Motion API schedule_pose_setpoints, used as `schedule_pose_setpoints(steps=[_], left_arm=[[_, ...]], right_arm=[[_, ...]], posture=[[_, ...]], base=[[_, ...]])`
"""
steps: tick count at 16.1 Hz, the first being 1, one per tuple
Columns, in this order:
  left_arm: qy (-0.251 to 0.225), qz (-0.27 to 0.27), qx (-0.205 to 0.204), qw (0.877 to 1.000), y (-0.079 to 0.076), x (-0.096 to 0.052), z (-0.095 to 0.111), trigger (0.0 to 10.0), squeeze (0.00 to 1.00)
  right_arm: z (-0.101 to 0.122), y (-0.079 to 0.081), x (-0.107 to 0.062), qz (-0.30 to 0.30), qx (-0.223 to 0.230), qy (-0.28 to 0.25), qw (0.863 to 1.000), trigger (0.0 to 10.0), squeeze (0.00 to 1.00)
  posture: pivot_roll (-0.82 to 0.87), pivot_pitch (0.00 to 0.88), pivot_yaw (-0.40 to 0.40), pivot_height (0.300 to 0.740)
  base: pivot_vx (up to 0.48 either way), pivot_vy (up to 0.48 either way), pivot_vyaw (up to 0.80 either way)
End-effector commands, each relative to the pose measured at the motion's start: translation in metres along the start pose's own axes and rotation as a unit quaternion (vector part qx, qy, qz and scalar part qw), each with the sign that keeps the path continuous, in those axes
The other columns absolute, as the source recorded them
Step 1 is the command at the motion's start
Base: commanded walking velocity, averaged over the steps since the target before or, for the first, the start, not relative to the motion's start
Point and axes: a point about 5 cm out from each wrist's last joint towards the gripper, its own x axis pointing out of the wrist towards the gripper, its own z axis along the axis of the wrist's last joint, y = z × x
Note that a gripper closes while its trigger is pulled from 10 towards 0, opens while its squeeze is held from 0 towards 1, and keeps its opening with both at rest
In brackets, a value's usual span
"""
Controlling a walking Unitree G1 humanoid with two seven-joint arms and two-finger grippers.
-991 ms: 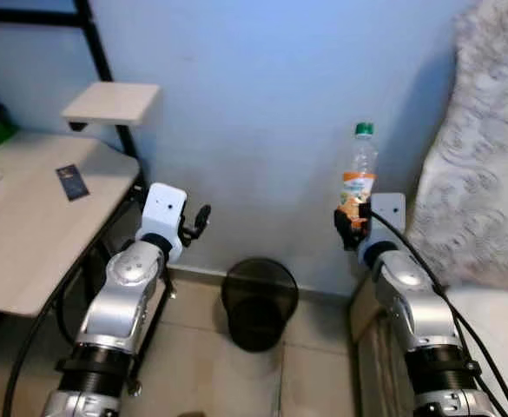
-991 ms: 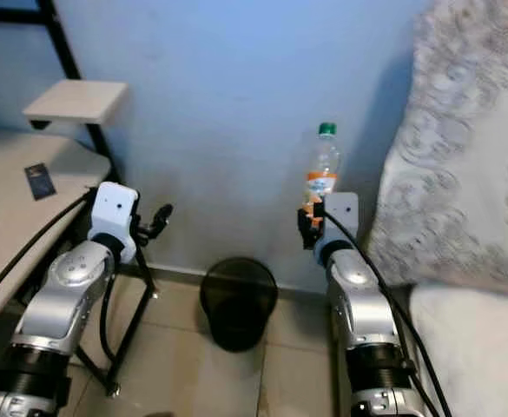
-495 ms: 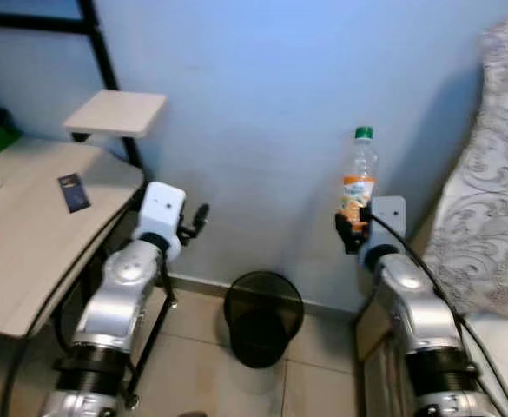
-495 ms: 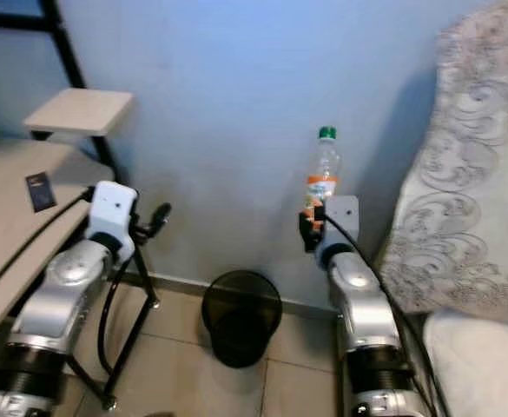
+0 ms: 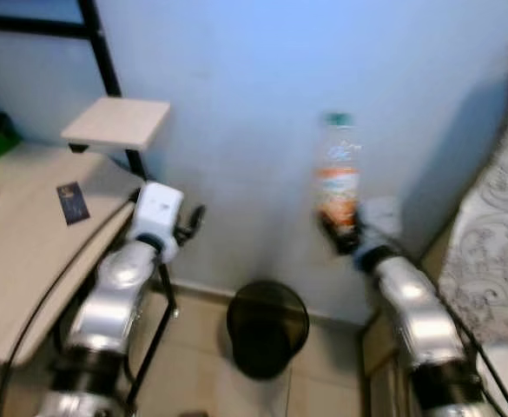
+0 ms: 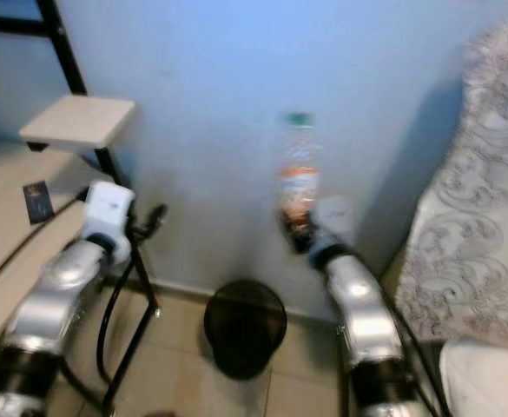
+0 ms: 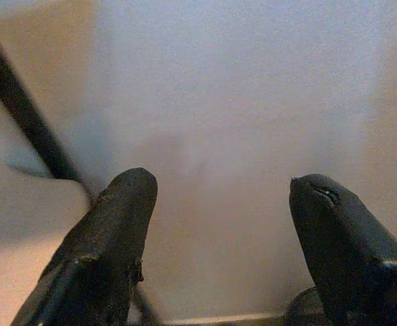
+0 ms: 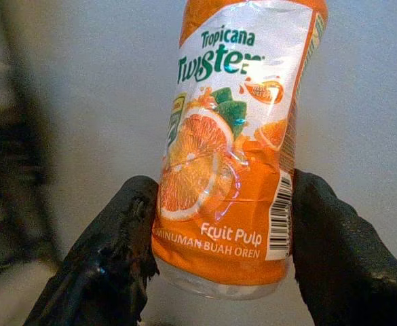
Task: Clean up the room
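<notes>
While both head views are smeared by motion blur, the count is plain enough: one clear plastic bottle with an orange label and green cap (image 5: 338, 178), one round black mesh waste bin (image 5: 267, 327), one pale wooden counter (image 5: 19, 261) and one small pale shelf (image 5: 116, 122) on a black metal frame (image 5: 106, 65).

A single dark card (image 5: 72, 201) lies on the counter, its print too small to read. The counter is cut off at the picture's left edge, and a patterned grey-white fabric (image 6: 479, 226) runs off the right edge.

The right hand (image 8: 215, 251) grips the bottle upright by its lower part, one black finger (image 8: 113, 261) on each side of the label. The bottle is held up in front of the pale blue wall (image 5: 254, 87), higher than the bin and a little to its right; the bin stands on the tiled floor (image 5: 201, 382) against the wall, between the two arms.

From the right wrist view the label is sharp: "Tropicana Twister" above a sliced orange with green leaves, "Fruit Pulp" lower down, and a barcode on one side. The bottle's base is clear plastic, and its top is cut off in this view.

The left hand (image 7: 215, 238) is raised beside the shelf frame, fingers spread wide with nothing between them.
</notes>
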Motion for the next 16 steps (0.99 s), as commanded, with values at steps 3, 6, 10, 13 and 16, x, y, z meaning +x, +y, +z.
schedule_pose_setpoints(steps=[3,6,10,13,16], left_arm=[[-0.004,-0.024,0.01,1.0,-0.007,0.002,0.004,10.0,0.0],[0.006,-0.05,0.021,0.999,-0.011,0.0,0.0,10.0,0.0],[0.005,-0.07,0.034,0.997,-0.012,-0.005,0.001,10.0,0.0],[0.009,-0.074,0.036,0.997,-0.012,-0.012,-0.002,10.0,0.0],[0.015,-0.131,0.058,0.989,-0.023,-0.017,-0.009,10.0,0.0]], right_arm=[[-0.007,-0.006,-0.013,0.038,-0.046,0.001,0.998,10.0,0.0],[-0.008,-0.005,-0.016,0.063,-0.052,-0.008,0.997,10.0,0.0],[-0.012,-0.007,-0.021,0.08,-0.087,0.004,0.993,10.0,0.0],[-0.02,-0.014,-0.029,0.087,-0.122,0.037,0.988,10.0,0.0],[-0.043,-0.027,-0.033,0.087,-0.138,0.125,0.979,10.0,0.0]], posture=[[0.02,0.0,0.001,0.74],[0.02,0.0,0.0,0.74],[0.02,0.0,-0.006,0.74],[0.01,0.0,-0.008,0.74],[0.02,0.0,-0.012,0.74]], base=[[0.309,0.0,0.0],[0.301,0.0,0.0],[0.294,0.0,0.0],[0.294,0.0,0.0],[0.096,0.0,0.0]])
